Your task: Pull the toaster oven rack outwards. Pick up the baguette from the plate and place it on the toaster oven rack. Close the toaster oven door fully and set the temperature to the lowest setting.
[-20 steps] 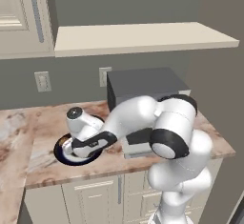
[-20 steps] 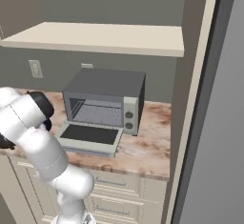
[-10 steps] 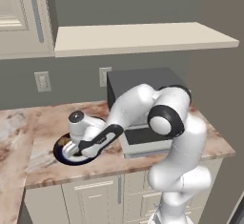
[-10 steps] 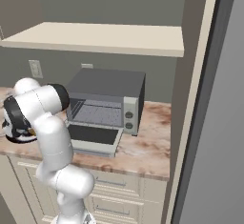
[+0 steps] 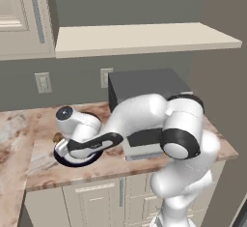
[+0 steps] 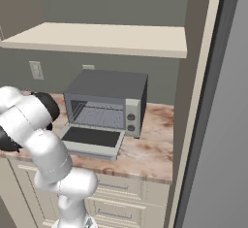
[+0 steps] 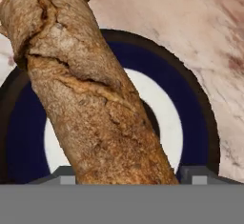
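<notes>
In the hand view the golden-brown baguette (image 7: 90,99) lies slantwise over the navy plate (image 7: 190,104) with its white ring. My gripper (image 7: 128,176) is shut on the near end of the bread, one fingertip pressed to each side. The left base view has the hand (image 5: 67,146) low over the plate (image 5: 79,162) on the counter, with a brown tip of the baguette (image 5: 57,137) poking out to its left. The toaster oven (image 6: 109,84) stands to the right, and its door (image 6: 93,137) is folded down flat. The wire rack (image 6: 100,115) shows inside the cavity.
The two knobs (image 6: 130,122) sit on the oven's right panel. A shelf (image 5: 144,37) hangs above the counter, and a tall panel (image 6: 193,101) closes off the right. Wall outlets (image 5: 43,82) sit behind the plate. The marble counter (image 6: 145,149) runs free right of the oven.
The jaws have narrowed onto the baguette. My arm's elbow has shifted slightly rightward over the oven door while the hand stayed over the plate.
</notes>
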